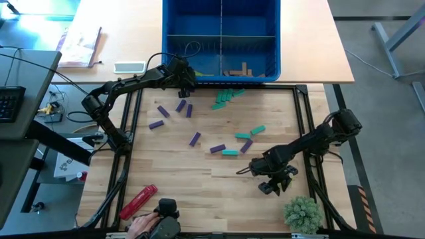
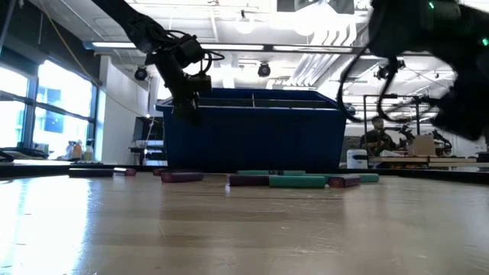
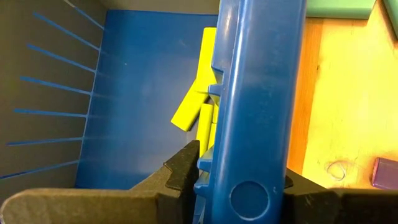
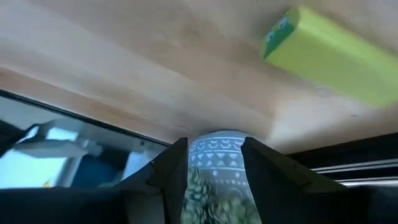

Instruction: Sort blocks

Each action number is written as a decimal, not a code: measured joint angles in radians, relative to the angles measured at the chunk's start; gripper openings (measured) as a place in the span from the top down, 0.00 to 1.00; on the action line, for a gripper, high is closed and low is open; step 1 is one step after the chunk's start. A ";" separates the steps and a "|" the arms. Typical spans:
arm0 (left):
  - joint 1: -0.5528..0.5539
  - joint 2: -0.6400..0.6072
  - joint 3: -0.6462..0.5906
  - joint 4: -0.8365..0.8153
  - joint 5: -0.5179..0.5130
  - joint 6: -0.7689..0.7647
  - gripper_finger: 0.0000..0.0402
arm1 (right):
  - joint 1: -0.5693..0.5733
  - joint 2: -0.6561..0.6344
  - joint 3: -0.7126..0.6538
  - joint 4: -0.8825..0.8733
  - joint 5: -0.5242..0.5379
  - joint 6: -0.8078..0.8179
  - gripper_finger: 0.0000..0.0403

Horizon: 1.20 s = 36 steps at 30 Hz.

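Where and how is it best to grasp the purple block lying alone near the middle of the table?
Probably across the long sides of the purple block, at mid-length, coming from straight above: it lies flat and slightly slanted, with free table all around it.

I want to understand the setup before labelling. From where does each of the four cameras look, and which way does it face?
High view: above, straight down on the table; both arms, blue bin.
Low view: table height, level toward the same bin; left arm comes in from above.
Left wrist view: along the left gripper, its fingers on either side of the bin wall; yellow blocks inside.
Right wrist view: past the right gripper at a potted plant.
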 joint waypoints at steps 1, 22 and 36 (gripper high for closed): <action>0.000 0.000 0.000 0.000 0.000 0.000 0.80 | 0.000 -0.001 0.028 -0.059 0.025 -0.032 0.66; 0.000 0.000 0.000 0.000 0.000 0.000 0.80 | 0.144 0.303 0.513 -0.692 0.491 -0.510 0.66; -0.003 0.000 0.000 0.001 -0.001 0.000 0.80 | 0.165 0.302 0.364 -0.491 0.356 -0.771 0.64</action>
